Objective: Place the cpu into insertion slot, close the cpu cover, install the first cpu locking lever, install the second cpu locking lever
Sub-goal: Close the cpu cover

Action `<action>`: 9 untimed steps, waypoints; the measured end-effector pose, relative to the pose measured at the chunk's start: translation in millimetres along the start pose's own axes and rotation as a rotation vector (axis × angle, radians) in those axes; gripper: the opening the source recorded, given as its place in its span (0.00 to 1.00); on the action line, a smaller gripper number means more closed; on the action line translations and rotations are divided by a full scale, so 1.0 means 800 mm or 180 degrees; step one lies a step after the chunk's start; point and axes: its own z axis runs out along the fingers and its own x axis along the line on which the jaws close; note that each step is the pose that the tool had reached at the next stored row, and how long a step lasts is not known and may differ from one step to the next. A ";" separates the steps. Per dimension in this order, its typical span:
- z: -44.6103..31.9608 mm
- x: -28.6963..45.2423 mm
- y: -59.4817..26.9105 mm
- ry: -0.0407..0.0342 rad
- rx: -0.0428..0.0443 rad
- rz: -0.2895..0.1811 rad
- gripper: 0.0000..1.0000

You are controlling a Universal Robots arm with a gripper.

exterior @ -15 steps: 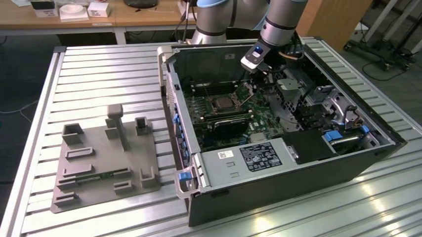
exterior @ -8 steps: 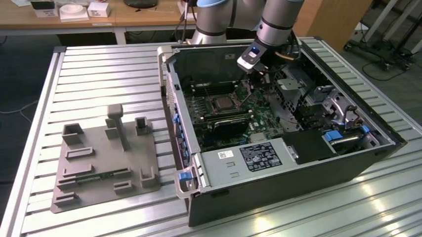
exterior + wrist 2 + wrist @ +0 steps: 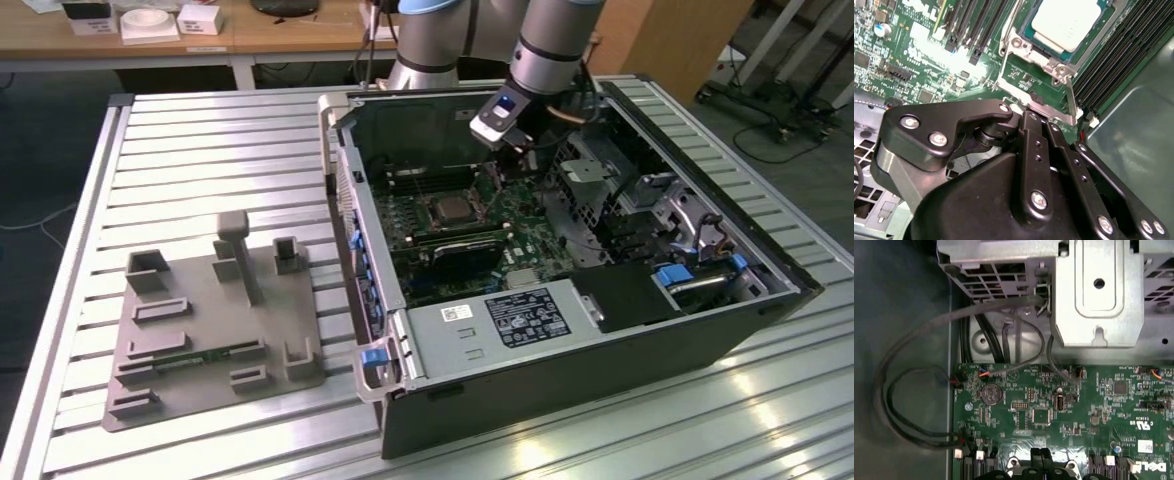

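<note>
Here the cpu (image 3: 1066,22) lies flat in the insertion slot (image 3: 1015,44) on the green motherboard (image 3: 1021,75), silvery top up, between rows of long black memory slots (image 3: 979,30). The cpu cover (image 3: 1055,66) seems to lie down around the chip, but this is hard to tell for sure. A thin metal lever (image 3: 1073,97) runs along one side of the slot, toward the gripper (image 3: 1036,120). The gripper hangs just beside a corner of the slot. Its fingers (image 3: 1030,145) are pressed together, and nothing shows between them. Whether the tips touch the lever cannot be told. In the exterior view the arm reaches down into the open computer case (image 3: 574,380), which stands on a slatted metal table (image 3: 200,130). A grey fixture (image 3: 200,320) lies on the table at the exterior view's left, well apart from the gripper.
</note>
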 end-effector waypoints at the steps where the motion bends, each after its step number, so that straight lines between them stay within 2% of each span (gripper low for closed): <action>1: 0.0002 0.0000 -0.001 0.0000 0.0000 0.0000 0.10; 9: 0.0014 0.0000 -0.013 0.0001 0.0000 0.0000 0.10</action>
